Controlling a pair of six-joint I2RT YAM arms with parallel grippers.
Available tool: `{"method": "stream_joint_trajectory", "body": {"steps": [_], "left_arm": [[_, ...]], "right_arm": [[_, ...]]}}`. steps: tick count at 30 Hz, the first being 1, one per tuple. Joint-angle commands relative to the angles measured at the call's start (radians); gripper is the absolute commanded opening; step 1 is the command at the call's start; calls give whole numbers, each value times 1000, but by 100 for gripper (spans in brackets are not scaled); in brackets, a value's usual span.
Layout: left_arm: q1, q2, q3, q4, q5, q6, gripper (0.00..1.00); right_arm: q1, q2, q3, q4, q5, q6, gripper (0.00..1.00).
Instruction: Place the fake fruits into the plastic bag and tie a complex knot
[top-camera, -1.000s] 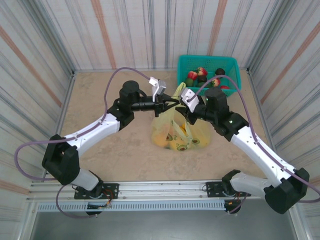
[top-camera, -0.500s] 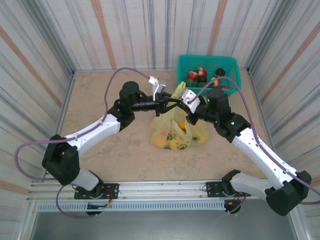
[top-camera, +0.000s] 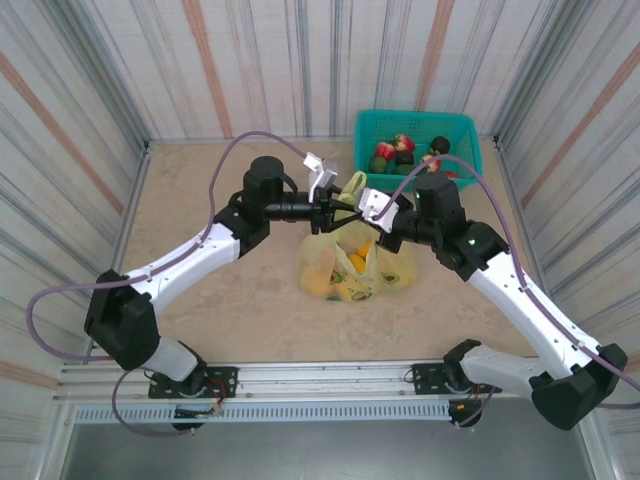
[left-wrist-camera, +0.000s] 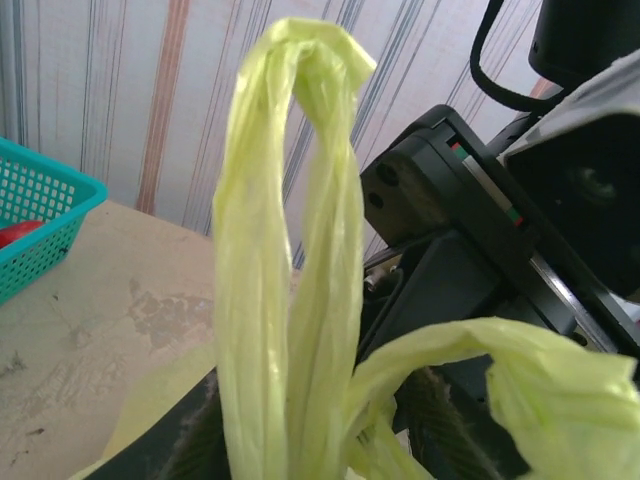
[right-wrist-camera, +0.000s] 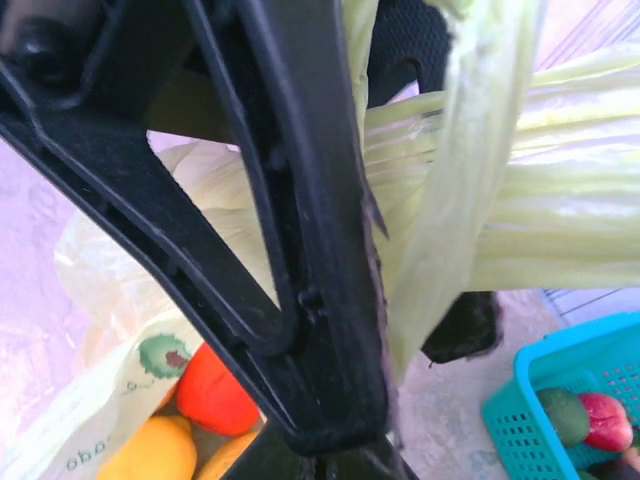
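Here the plastic bag (top-camera: 325, 262) sits mid-table, just in front of the teal basket (top-camera: 460, 120), with orange and yellow fake fruits (right-wrist-camera: 210, 392) inside it. Its handle strips (left-wrist-camera: 285, 250) rise in a loop between my two tools. My right gripper (top-camera: 362, 222) is closed tight on one strip. My left gripper (top-camera: 338, 210) stands part open, fingers either side of the upright loop. More fruit lies in the basket on the tan table (top-camera: 190, 180).
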Motion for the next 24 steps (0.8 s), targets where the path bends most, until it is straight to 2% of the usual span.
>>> {"method": "stream_joint_trajectory", "body": {"steps": [1, 6, 14, 24], "left_arm": [[1, -20, 24, -43, 22, 24, 51], [12, -39, -12, -7, 6, -11, 58], [15, -68, -77, 38, -23, -48, 57], [23, -45, -44, 50, 29, -18, 18]], "right_arm": [[10, 14, 36, -47, 11, -76, 0], [31, 49, 52, -57, 34, -76, 0], [47, 73, 68, -46, 54, -78, 0], [44, 75, 82, -57, 57, -95, 0]]}}
